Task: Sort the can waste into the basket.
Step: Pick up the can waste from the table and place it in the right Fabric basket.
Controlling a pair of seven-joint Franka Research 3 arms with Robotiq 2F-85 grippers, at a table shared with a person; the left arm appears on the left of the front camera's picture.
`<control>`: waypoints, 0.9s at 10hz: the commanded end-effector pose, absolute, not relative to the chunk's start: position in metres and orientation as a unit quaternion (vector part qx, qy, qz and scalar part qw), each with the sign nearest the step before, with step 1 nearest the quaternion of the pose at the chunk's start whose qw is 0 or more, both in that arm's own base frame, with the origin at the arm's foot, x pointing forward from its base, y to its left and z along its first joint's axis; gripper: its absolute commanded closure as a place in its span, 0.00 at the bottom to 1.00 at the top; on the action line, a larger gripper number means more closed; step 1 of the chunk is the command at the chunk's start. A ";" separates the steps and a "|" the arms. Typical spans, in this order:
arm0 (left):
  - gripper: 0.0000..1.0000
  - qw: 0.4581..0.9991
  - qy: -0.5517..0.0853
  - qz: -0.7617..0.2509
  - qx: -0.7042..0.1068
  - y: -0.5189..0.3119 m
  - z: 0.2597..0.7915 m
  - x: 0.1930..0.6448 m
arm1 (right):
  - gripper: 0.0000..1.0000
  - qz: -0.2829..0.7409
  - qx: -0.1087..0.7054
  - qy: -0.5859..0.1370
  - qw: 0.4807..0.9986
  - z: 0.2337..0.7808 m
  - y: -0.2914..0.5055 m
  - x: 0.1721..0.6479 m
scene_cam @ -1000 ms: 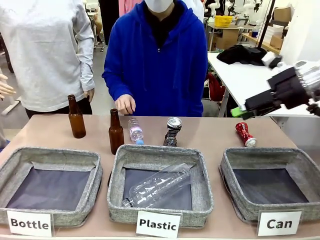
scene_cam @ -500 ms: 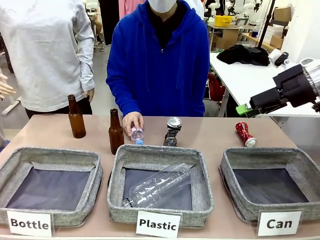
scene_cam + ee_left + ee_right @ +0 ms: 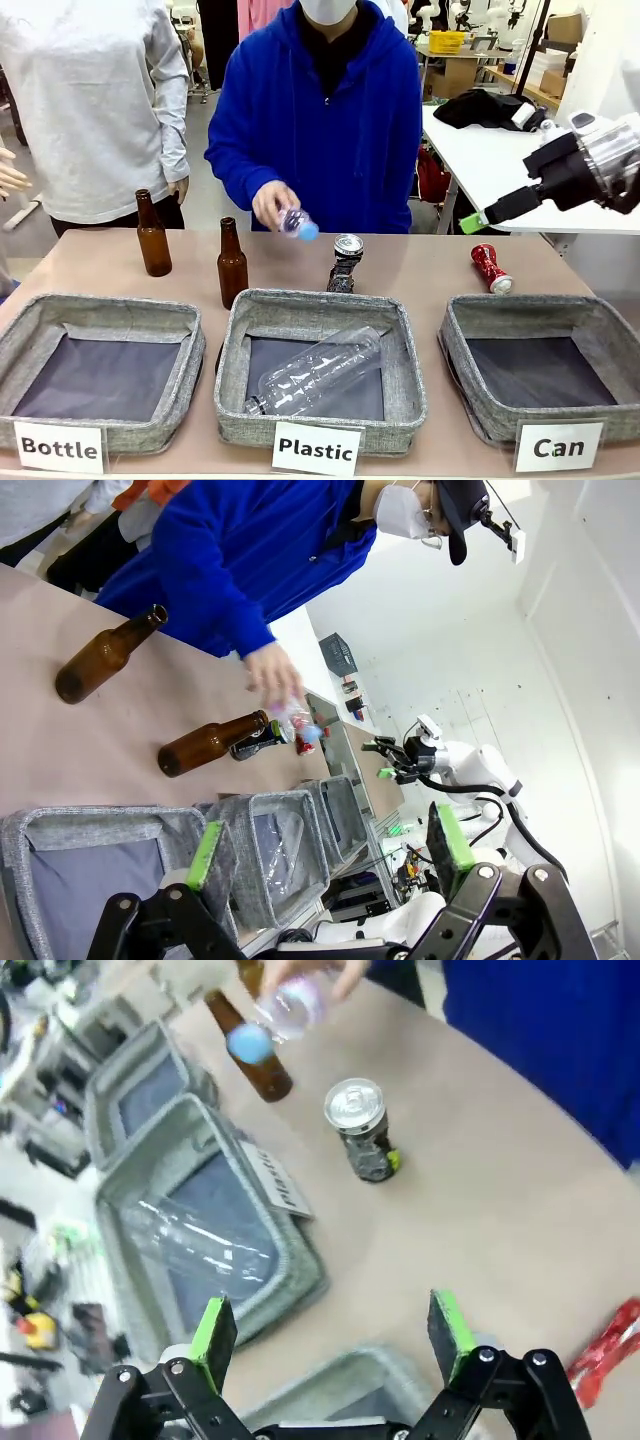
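Observation:
A crushed black can stands upright mid-table, behind the middle basket; the right wrist view shows its silver top. The red can lies at the back right, just behind the grey basket carded "Can", whose dark floor is bare. My right gripper hovers open in the air above and behind the red can, holding nothing. In the left wrist view my left gripper is open and holds nothing, over the left end of the basket row. The black can lies far ahead of it.
The person's hand holds a small clear bottle in the air above the table. Two brown bottles stand at the back left. The "Plastic" basket holds a large clear bottle. The "Bottle" basket sits at the left.
The person's hand has gripped the small clear bottle and lifted it off the table. My right arm has shifted slightly in the air, jaws still open.

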State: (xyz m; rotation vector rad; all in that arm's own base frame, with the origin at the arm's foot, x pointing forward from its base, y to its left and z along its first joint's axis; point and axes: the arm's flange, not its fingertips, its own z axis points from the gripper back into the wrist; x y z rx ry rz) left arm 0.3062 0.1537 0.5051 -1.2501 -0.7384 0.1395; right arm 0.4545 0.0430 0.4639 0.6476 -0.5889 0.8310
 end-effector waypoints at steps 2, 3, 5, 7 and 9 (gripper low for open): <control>0.00 0.742 -0.346 0.054 -0.572 0.154 0.506 0.306 | 0.00 0.480 0.291 -0.342 0.754 0.430 0.046 0.492; 0.00 0.742 -0.346 0.054 -0.572 0.154 0.506 0.306 | 0.00 0.494 0.289 -0.350 0.741 0.425 0.049 0.496; 0.00 0.742 -0.346 0.054 -0.572 0.154 0.506 0.306 | 0.00 0.575 0.335 -0.366 0.651 0.406 0.058 0.507; 0.00 0.742 -0.346 0.054 -0.572 0.154 0.506 0.306 | 0.00 0.574 0.348 -0.385 0.634 0.411 0.033 0.499; 0.00 0.742 -0.346 0.054 -0.572 0.154 0.506 0.306 | 0.00 0.532 0.348 -0.427 0.643 0.427 -0.020 0.469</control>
